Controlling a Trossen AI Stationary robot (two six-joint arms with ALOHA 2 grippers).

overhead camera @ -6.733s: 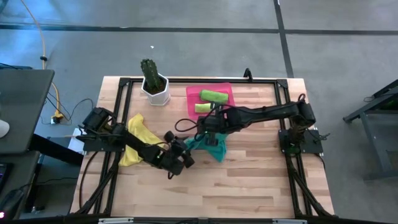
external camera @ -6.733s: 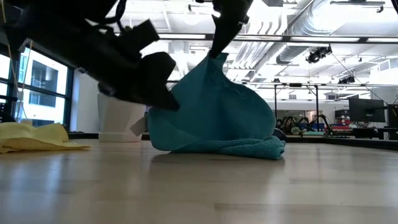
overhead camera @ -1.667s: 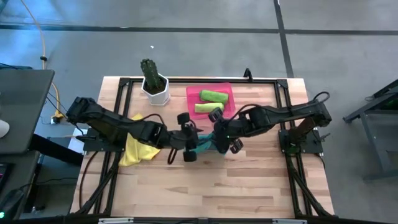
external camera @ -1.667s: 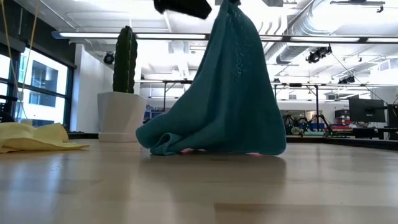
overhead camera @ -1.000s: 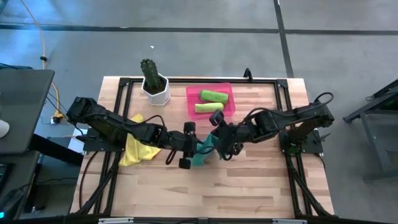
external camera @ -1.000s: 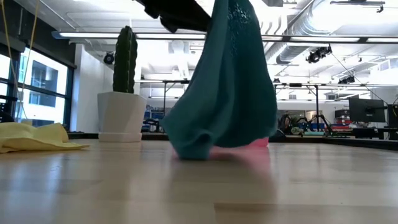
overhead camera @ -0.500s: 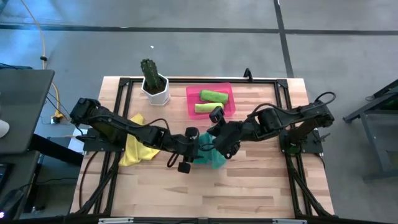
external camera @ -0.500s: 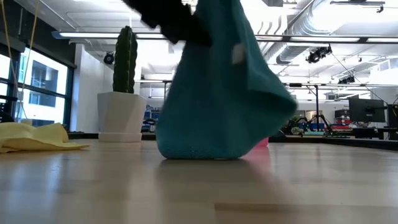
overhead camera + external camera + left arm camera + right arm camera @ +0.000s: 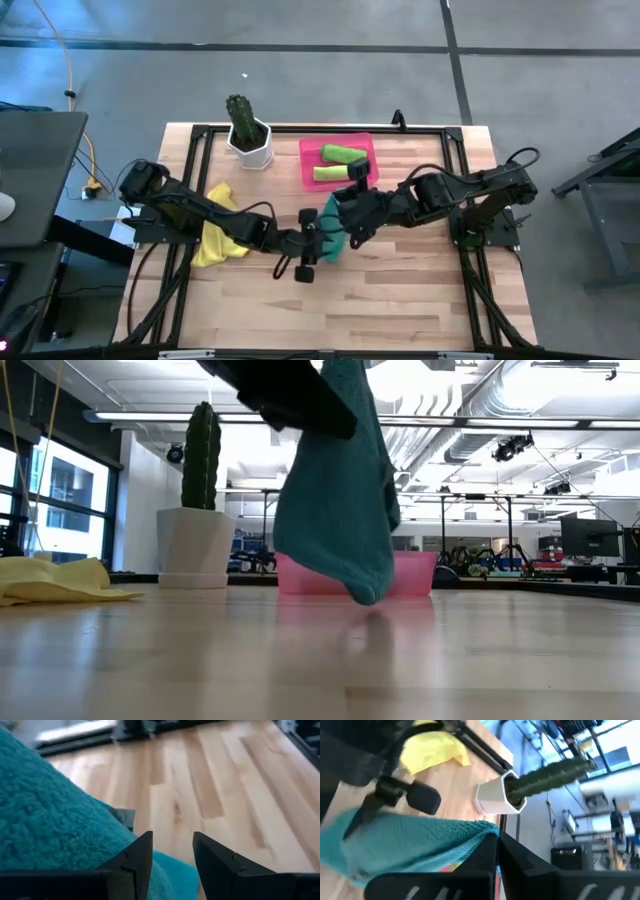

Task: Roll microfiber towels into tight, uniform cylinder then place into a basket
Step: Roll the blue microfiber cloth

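The teal towel (image 9: 331, 238) hangs between my two grippers at the table's middle. In the low view it is a narrow drape (image 9: 340, 500) whose lowest tip (image 9: 365, 596) is at table height; whether it touches I cannot tell. My left gripper (image 9: 314, 244) is part open at it on the left, and my right gripper (image 9: 345, 220) is shut on it from the right. The pink basket (image 9: 308, 152) at the far middle holds two rolled lime green towels (image 9: 342, 154). The yellow towel (image 9: 215, 235) lies crumpled on the table at the left. My left gripper is at the teal towel but does not hold it, and the fingertips (image 9: 142, 852) stay a little apart. More cloth (image 9: 55, 830) bulges over one finger's outer side. Which part of the towel this is I cannot tell. My right gripper pinches an upper edge of the teal towel (image 9: 487, 831) between its two fingers, right at their tips. The cloth spreads away from the fingers toward the left arm (image 9: 405, 795) and hangs below.
A white pot with a green cactus (image 9: 247, 135) stands at the far left, next to the basket. Black frame rails run along the table's left, right and far edges. Bare wood lies in front of the grippers toward the near edge.
The teal towel has swung: its lower end, bunched and then spread wide on the table, is now drawn up into a narrow hanging drape, and the pink basket shows behind it. My left gripper has gone a little toward the near edge, my right gripper slightly toward the far edge.
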